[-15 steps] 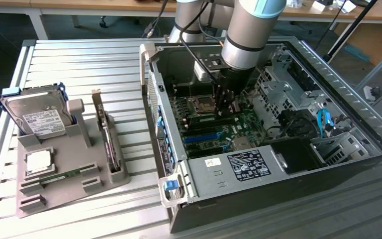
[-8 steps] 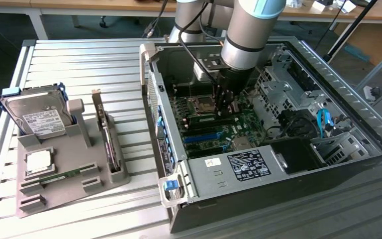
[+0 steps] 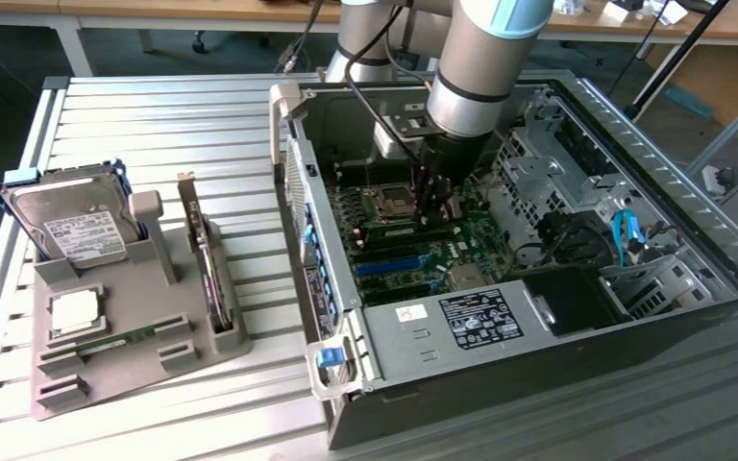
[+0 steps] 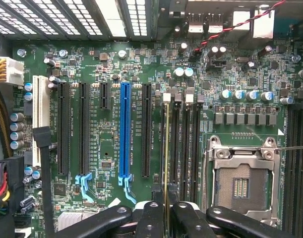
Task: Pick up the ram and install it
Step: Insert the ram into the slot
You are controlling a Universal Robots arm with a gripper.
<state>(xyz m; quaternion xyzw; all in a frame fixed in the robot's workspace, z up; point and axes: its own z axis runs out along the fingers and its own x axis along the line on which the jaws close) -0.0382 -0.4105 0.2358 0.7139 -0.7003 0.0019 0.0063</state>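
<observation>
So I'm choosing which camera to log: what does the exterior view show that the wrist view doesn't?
Exterior view: the arm, the whole case, and, on the exterior view's left, the holder with the hard drive and card. Wrist view: the ram edge-on in the gripper, lined up along a memory slot. Both: the motherboard, its blue slot and the CPU socket.
</observation>
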